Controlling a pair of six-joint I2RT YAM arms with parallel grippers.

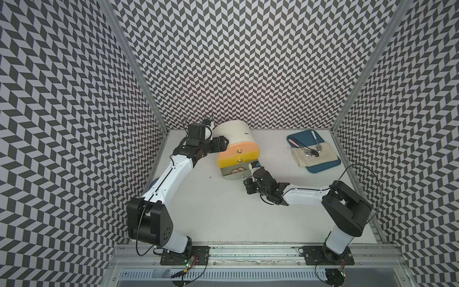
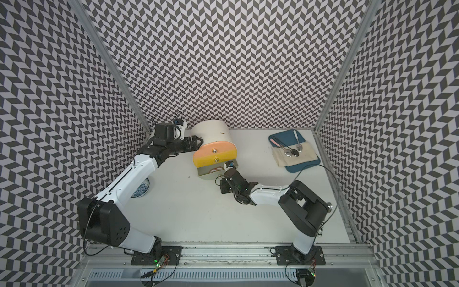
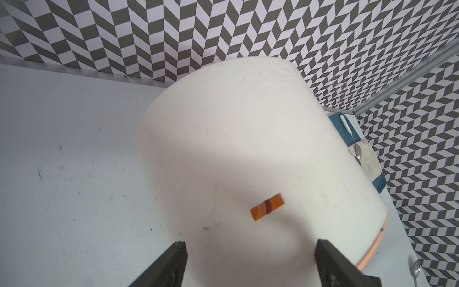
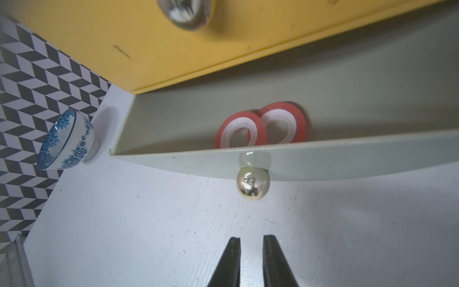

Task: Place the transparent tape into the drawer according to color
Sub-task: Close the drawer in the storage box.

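Tape rolls (image 4: pixel 262 131) in grey-green drawer (image 4: pixel 323 159)

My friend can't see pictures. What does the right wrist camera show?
Two red-pink tape rolls sit overlapping in the open grey-green drawer, under the shut yellow drawer. The right gripper, jaws almost together and empty, points at that drawer's shiny knob; a blue-patterned bowl stands nearby.

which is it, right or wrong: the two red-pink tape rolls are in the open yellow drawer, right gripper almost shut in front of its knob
Wrong drawer. The right wrist view shows the two red-pink tape rolls in the open grey-green drawer, right gripper almost shut in front of its knob.
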